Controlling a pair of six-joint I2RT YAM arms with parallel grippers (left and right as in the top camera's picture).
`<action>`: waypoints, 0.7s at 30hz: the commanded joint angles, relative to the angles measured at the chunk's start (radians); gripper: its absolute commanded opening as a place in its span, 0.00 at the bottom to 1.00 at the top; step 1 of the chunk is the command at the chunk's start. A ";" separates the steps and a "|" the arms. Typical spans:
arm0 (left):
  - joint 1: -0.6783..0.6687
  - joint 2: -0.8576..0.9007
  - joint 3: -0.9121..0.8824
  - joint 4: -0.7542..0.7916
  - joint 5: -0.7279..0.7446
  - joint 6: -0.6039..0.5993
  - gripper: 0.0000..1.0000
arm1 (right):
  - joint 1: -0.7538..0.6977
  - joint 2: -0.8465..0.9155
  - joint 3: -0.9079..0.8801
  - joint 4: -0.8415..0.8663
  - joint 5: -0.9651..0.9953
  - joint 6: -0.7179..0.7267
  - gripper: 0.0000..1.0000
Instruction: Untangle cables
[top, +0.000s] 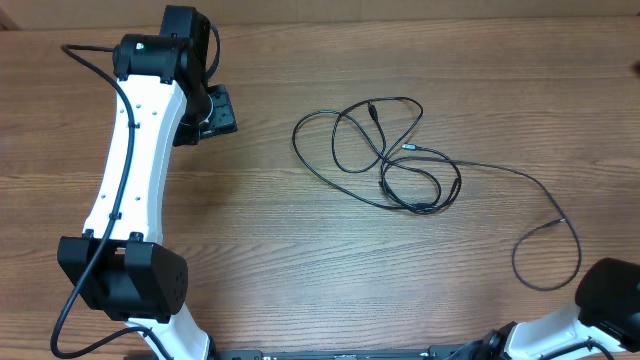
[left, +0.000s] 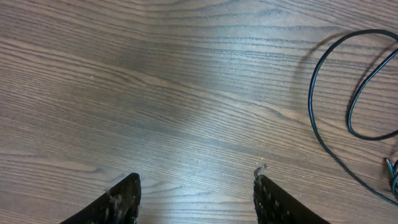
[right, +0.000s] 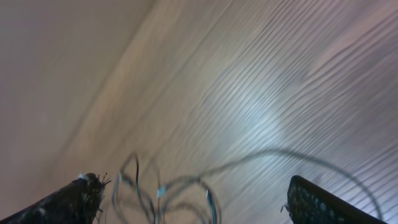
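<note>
The cables (top: 392, 160) lie mid-table as thin black cords tangled in overlapping loops. One long strand runs right to a loose loop (top: 546, 256). My left gripper (top: 215, 112) hovers to the left of the tangle. In the left wrist view it (left: 196, 186) is open over bare wood, with cable loops (left: 318, 118) and a plug end (left: 392, 171) off to its right. In the blurred right wrist view my right gripper (right: 189, 183) is wide open. The cables (right: 168, 193) show on the table beyond its fingers (right: 314, 202), and nothing is gripped.
The wooden table (top: 300, 250) fills the scene. The left arm (top: 135, 170) stretches along the left side, with its own thick black wire looping by its base. Part of the right arm (top: 612, 295) shows at the bottom right corner, close to the strand's end loop.
</note>
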 joint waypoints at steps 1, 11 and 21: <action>-0.003 0.002 -0.003 0.000 0.006 -0.010 0.58 | 0.071 0.003 -0.071 -0.007 -0.055 -0.065 0.94; -0.003 0.002 -0.003 0.002 0.005 -0.010 0.59 | 0.282 0.003 -0.404 0.137 -0.031 -0.049 0.93; -0.003 0.002 -0.003 0.002 0.006 -0.010 0.60 | 0.380 0.003 -0.690 0.360 0.229 0.268 0.90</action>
